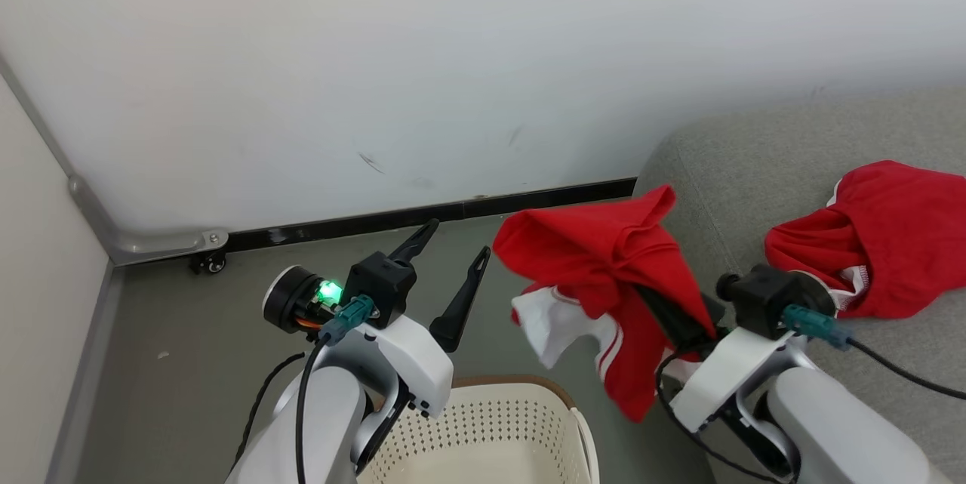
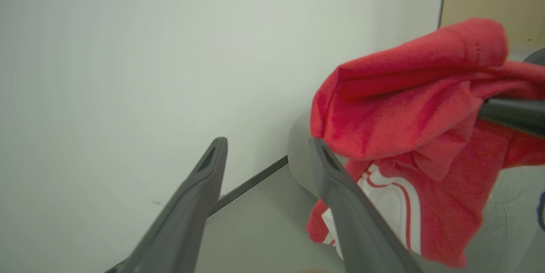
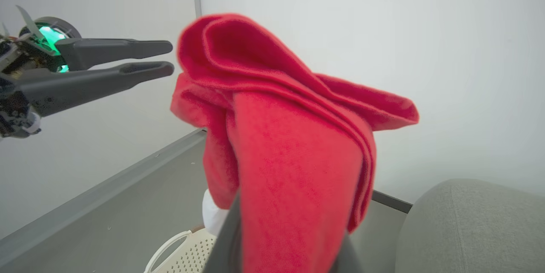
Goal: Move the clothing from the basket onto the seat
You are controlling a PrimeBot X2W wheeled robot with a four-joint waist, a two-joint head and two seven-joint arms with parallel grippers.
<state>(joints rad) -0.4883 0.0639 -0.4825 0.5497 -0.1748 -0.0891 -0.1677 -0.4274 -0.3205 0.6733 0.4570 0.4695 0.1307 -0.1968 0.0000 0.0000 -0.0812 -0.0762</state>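
Observation:
One piece of bright red clothing (image 1: 604, 257) with white trim hangs in the air over the floor, between the basket and the seat. My right gripper (image 1: 670, 318) is shut on it, and the cloth drapes over and hides the fingertips. The same clothing (image 3: 289, 136) falls over my right fingers (image 3: 225, 239). My left gripper (image 1: 453, 250) stands open and holds nothing, just left of the cloth; its right finger (image 2: 340, 188) is close beside the clothing (image 2: 404, 107). A second red garment (image 1: 890, 242) lies on the grey seat (image 1: 755, 159). The cream basket (image 1: 490, 423) sits below my arms.
A white wall with a black baseboard (image 1: 423, 216) runs behind the grey floor. A metal rail (image 1: 143, 242) and a small caster (image 1: 211, 261) sit at the left corner. The seat's rounded end (image 3: 468, 222) is just right of the hanging cloth.

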